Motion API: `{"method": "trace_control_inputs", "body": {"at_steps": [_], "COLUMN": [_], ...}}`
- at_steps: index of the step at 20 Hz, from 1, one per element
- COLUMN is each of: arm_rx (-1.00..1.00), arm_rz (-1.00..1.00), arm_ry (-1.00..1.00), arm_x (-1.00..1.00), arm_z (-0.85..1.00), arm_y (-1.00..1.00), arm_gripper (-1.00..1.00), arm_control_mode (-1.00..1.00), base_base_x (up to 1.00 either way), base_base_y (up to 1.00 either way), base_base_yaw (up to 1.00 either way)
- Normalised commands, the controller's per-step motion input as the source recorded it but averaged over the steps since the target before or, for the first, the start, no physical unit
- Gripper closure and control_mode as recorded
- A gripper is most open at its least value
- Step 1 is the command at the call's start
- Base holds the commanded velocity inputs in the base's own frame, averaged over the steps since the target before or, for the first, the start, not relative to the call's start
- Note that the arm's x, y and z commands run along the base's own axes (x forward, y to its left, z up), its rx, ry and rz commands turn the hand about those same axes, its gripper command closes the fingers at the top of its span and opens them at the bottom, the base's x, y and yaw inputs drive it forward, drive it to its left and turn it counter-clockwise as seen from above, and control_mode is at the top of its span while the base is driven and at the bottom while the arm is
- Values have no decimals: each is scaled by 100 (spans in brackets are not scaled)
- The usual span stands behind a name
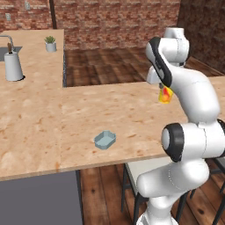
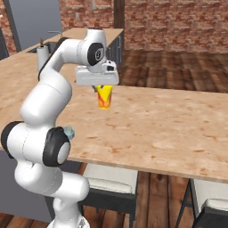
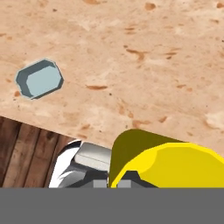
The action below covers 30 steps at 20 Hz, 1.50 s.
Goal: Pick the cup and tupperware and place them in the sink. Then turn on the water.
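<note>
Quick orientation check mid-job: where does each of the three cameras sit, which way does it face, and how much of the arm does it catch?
Left base view: behind the arm on its left, looking forward and down over the counter; the arm fills the right, tupperware near the front edge.
Right base view: behind on the right, the arm on the left, gripper closed on the cup.
Hand view: on the hand, looking down along the gripper at the counter; the cup's rim sits close below.
Shared: both base views show cup, counter and the paper-towel roll.

Matt speckled wood-look counter (image 1: 110,110), opaque plastic tupperware (image 1: 105,139), glossy yellow cup (image 2: 105,97), rough brick wall (image 1: 114,17).
</note>
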Motion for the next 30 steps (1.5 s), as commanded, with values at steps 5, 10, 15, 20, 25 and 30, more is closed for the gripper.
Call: {"method": "trace_control_inputs", "body": {"at_steps": [5,10,15,20,25,30], "arm_rx": [-2,-3,-7,-2,0,-1], "arm_rz": [0,0,0,0,0,0], "arm_ry": [0,0,0,0,0,0], "arm_x": [-12,-21,-22,-27,-30,-14], "arm_z": [8,2,0,0,0,0], "arm_y": [6,2,5,0,0,0], "arm_gripper": [100,100,100,100,100,100], "arm_control_mode": [-100,-100,-100,-100,-100,100], "base_base_x": [0,0,0,0,0,-9], "base_base_y": [0,0,0,0,0,0], "base_base_yaw": [0,0,0,0,0,0]}}
